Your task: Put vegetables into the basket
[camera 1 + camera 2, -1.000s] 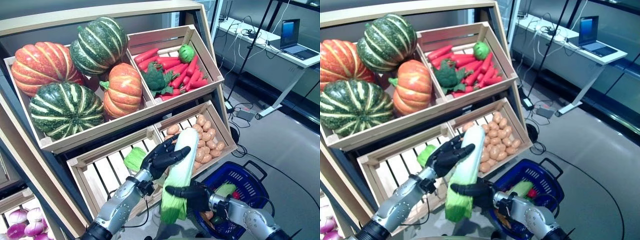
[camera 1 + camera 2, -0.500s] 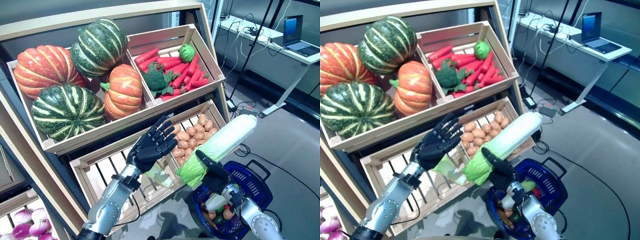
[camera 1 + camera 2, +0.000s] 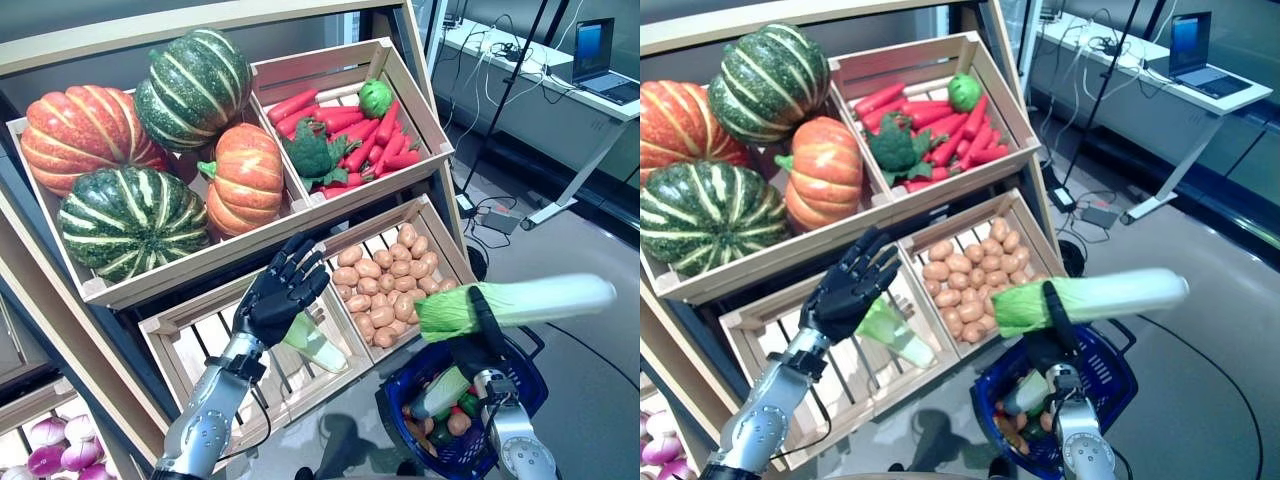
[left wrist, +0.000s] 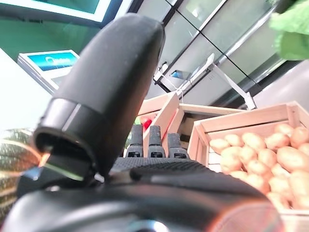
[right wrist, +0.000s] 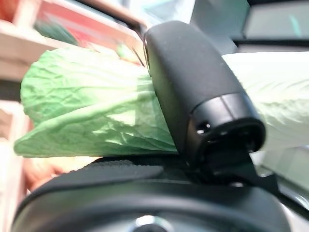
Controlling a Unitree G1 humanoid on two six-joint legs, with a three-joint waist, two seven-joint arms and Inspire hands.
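Right hand (image 3: 487, 345): gripping the napa cabbage (image 3: 520, 303) near its green leafy end; thumb wrapping over the top, fingers curling underneath.
Napa cabbage: lying roughly level, green end pointing to 9 o'clock, pale end to 3 o'clock; being held in the air directly above the basket (image 3: 525, 385), not touching it.
Cabbage vs fingers: in right wrist view the leafy part (image 5: 96, 111) is sitting pressed betw. thumb and palm, most of the length sticking out past the hand on the pale side.
Basket: blue plastic, on the floor at 5 o'clock of the shelf; already holding several veg, incl. a green-white piece (image 3: 440, 392) and small red + orange bits.
Left hand (image 3: 277, 295): fingers straight and spread, holding nothing; hovering in front of the lower left crate (image 3: 190, 370), palm facing the shelf.
Lower left crate: slatted wood, one small pale-green cabbage (image 3: 315, 343) lying in it just at 5 o'clock of the left hand; can't tell if the hand is touching it.
Potato crate (image 3: 440, 240): lower right, full of potatoes (image 3: 385, 290), at 3 o'clock of the left hand.
Upper left crate: two green striped pumpkins (image 3: 130, 220) and two orange ones (image 3: 245, 180).
Upper right crate: carrots (image 3: 355, 140), broccoli (image 3: 310, 155), a green pepper (image 3: 374, 97).
Background: desk w/ laptop (image 3: 600, 75) at 1 o'clock.
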